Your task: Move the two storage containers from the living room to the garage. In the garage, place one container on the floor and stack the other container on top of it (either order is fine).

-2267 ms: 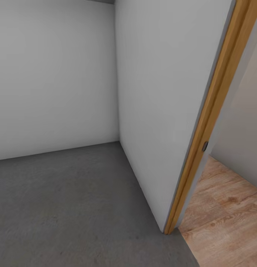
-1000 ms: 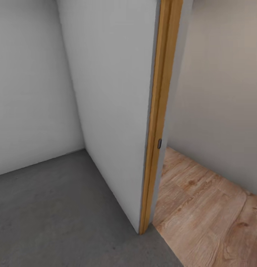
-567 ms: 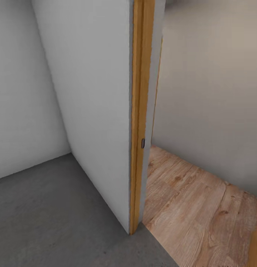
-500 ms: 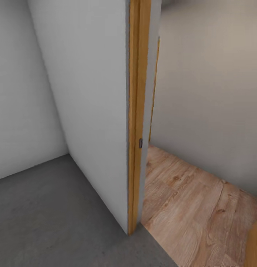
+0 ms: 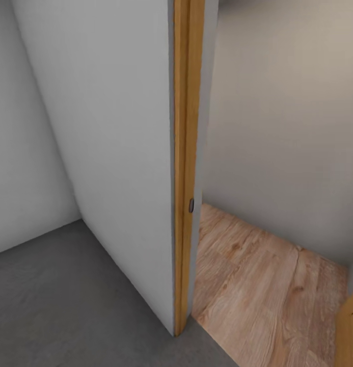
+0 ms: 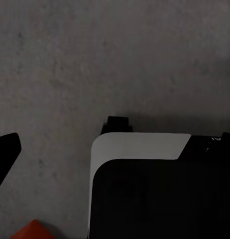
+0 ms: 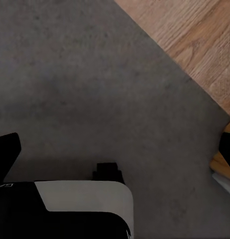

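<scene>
A white wall (image 5: 120,153) ending in a wooden door frame (image 5: 182,168) is seen ahead in the head view, with the dark-grey concrete floor (image 5: 69,300) of the garage on one side and light wood planks (image 5: 258,290) beyond the doorway. In the left wrist view, a red-orange corner (image 6: 30,230) is glimpsed over the concrete at the picture's edge, possibly a storage container, though this cannot be confirmed. The robot's white and black base (image 7: 70,209) is seen in the right wrist view. A dark finger tip (image 6: 4,154) is seen at the left wrist view's edge and another (image 7: 6,152) in the right; whether either gripper is released or clenched cannot be told.
</scene>
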`<state>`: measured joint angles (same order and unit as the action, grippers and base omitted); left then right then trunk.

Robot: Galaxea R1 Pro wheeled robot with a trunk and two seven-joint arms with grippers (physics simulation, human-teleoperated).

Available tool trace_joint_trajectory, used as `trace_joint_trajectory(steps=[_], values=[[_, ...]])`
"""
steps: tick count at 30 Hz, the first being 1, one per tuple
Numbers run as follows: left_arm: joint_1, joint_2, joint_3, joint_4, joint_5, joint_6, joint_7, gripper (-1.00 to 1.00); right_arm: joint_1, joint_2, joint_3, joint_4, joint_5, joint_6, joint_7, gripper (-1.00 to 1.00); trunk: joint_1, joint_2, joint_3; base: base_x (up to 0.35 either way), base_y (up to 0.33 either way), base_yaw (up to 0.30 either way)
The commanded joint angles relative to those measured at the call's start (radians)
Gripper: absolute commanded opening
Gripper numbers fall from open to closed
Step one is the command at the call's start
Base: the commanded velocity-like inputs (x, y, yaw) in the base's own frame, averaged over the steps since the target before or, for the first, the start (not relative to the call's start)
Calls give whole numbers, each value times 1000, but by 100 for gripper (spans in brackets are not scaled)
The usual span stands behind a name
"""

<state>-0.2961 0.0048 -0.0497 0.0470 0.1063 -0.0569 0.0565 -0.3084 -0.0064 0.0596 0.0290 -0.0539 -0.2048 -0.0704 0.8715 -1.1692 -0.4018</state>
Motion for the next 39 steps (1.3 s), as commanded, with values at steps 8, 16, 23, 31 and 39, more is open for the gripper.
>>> trace_joint_trajectory(steps=[8, 16, 23, 31, 39], values=[[-1, 0, -6, 4, 10, -6, 0, 100, -1, 0, 6, 3, -6, -5, -2, 100, 0, -1, -1, 13, 9, -258], [-2, 0, -6, 4, 10, -6, 0, 100, -1, -1, 6, 3, -6, -5, -2, 100, 0, -1, -1, 0, 0, -293], [-2, 0, -6, 4, 10, -6, 0, 100, -1, -1, 6, 3, -6, -5, -2, 100, 0, -1, -1, 0, 0, -297], [-1, 0, -6, 4, 10, -6, 0, 100, -1, -1, 6, 3, -6, -5, -2, 100, 0, -1, -1, 0, 0, -297], [-1, 0, -6, 4, 10, -6, 0, 100, -1, -1, 6, 3, -6, -5, -2, 100, 0, -1, -1, 2, 0, -298]])
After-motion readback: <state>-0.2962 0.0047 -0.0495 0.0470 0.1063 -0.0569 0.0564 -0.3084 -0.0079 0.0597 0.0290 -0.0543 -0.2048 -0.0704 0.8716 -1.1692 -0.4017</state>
